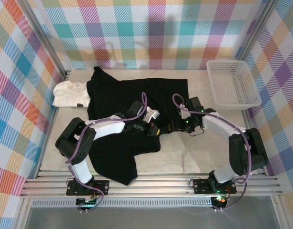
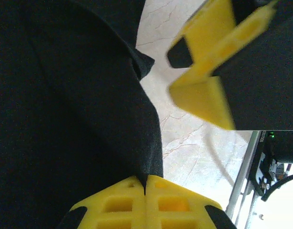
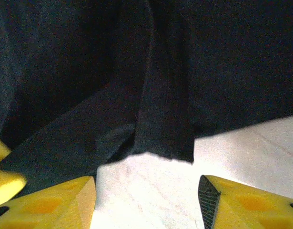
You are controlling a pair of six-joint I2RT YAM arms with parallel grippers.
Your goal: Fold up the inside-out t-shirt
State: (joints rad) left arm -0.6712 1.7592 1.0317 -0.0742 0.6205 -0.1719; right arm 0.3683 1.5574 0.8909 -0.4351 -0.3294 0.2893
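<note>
One basket (image 1: 234,83), white plastic mesh, sits at the far right corner of the desk (image 1: 194,157), and I can see its bare mesh bottom. I count two garments: the inside-out t-shirt (image 1: 132,95), black and spread across the middle of the desk from the back wall towards the near edge, and a smaller white t-shirt (image 1: 70,93) folded at its left, touching it.

There are two arms. My left hand (image 2: 145,191) is pressed together, pinching an edge of the black cloth that runs down into its fingers. My right hand (image 3: 146,191) is spread over bare desk just short of the shirt's hem, gripping nothing. From above, both hands meet at the shirt's right lower edge.

The left arm covers part of the shirt's middle. I cannot make out any print on the dark cloth, and both wrist views show only part of the shirt.
</note>
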